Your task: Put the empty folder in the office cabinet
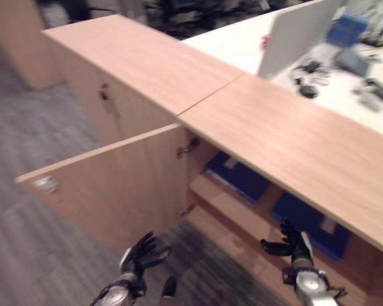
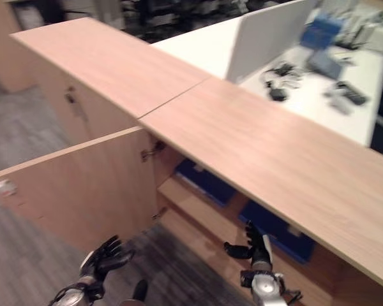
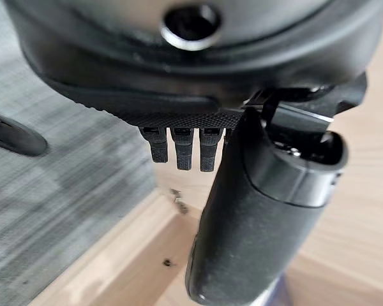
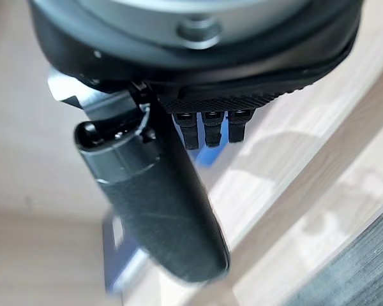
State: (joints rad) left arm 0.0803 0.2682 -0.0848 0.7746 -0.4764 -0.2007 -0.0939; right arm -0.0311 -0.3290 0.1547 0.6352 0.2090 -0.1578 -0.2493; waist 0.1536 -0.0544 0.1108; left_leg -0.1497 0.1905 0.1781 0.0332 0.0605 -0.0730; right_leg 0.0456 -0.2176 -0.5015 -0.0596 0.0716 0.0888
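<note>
Currently the right hand (image 1: 295,245) is raised at the lower right, in front of the open office cabinet (image 1: 255,210), with its fingers straight and spread and the thumb held out to the side; it holds nothing. In the right wrist view the fingers (image 4: 212,131) extend straight beside the thumb, pointing toward the wooden shelf (image 4: 306,172) and a blue shape beyond. The left hand (image 1: 142,254) is at the lower left, low over the grey floor (image 1: 25,140), its fingers relaxed and fanned apart, also empty. It sits just in front of the open cabinet door (image 1: 108,185), which swings out toward the robot's left.

Inside the cabinet, two blue folders lie flat on the upper shelf: one folder (image 1: 239,177) near the door hinge, the other folder (image 1: 309,226) just beyond the right hand's fingertips. The hand does not touch it. Above, the cabinet's wooden top (image 1: 287,140) runs across the view, with a white worktop (image 1: 345,89) behind it carrying dark small items and blue objects.
</note>
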